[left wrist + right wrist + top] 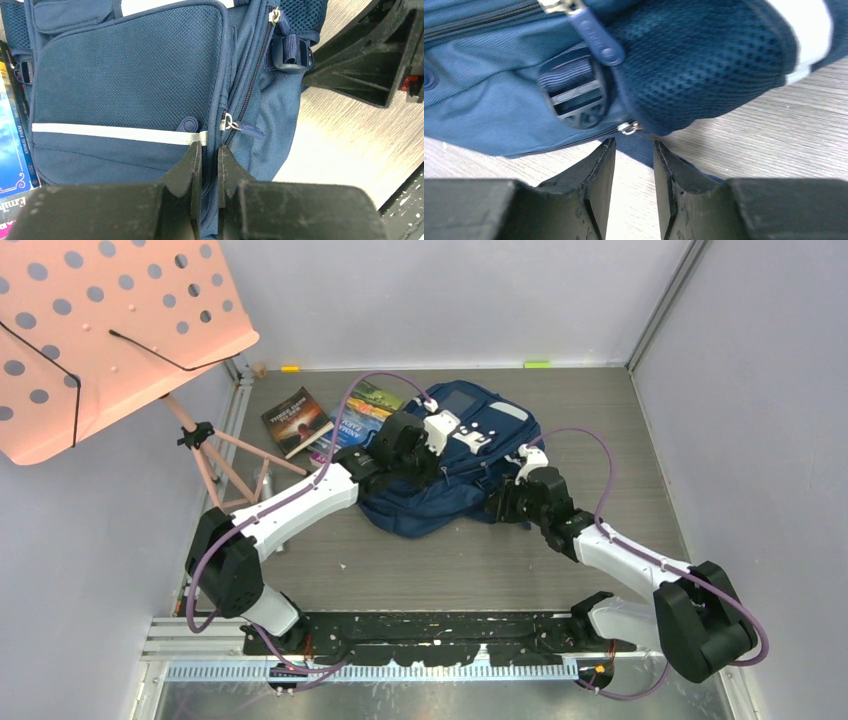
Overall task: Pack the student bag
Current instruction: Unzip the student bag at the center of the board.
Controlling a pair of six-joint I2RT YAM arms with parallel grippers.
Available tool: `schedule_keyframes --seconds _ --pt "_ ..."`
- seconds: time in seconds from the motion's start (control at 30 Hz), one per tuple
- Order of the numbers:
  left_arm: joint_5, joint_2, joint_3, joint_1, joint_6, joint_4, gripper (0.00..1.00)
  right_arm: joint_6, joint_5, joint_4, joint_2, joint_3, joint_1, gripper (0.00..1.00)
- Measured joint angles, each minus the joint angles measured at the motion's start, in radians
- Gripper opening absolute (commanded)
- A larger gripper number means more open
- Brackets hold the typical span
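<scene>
While the student bag (425, 508) is laid flat at the far centre of the table (480, 570), front pocket up, its main zip is seen shut, so nothing is judged packed yet. The step in hand is judged to be opening the bag.

The left gripper (209, 150) is held over the front pocket at the white stripe, jaws clenched to a sliver; whether fabric is pinched cannot be told. The right gripper (634, 145) is set at the bag's right side, jaws released and part-way apart, nothing between them but a navy strap and bare table. A small metal zip tab (629, 127) is seen just beyond its tips, a buckle (574, 95) above that.

Next move, as judged: the tab must be centred between the right jaws and gripped, with the bag kept pinned by the left.

Counted: one bag, two arms, at least three books (296, 418) just left of the bag, one pink music stand (100, 330) at far left.
</scene>
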State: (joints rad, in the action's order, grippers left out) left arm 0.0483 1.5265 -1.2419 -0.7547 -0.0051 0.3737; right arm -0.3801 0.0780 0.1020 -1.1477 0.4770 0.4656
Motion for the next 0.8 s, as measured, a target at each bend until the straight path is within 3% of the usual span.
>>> schedule_keyframes --seconds 0.23,0.57,0.67,0.8 --pt "0.029 0.0 -0.006 0.015 -0.014 0.013 0.0 -0.01 0.002 0.032 -0.059 -0.006 -0.054 0.39" --pt "0.059 0.001 -0.018 0.035 -0.017 0.028 0.0 0.073 0.074 0.128 -0.166 -0.006 -0.055 0.6" --pt "0.063 0.001 -0.019 0.038 -0.018 0.028 0.0 0.118 0.074 0.149 -0.167 -0.006 -0.055 0.6" --pt "0.069 0.001 -0.019 0.041 -0.018 0.028 0.0 0.177 0.085 0.173 -0.169 -0.006 -0.055 0.51"
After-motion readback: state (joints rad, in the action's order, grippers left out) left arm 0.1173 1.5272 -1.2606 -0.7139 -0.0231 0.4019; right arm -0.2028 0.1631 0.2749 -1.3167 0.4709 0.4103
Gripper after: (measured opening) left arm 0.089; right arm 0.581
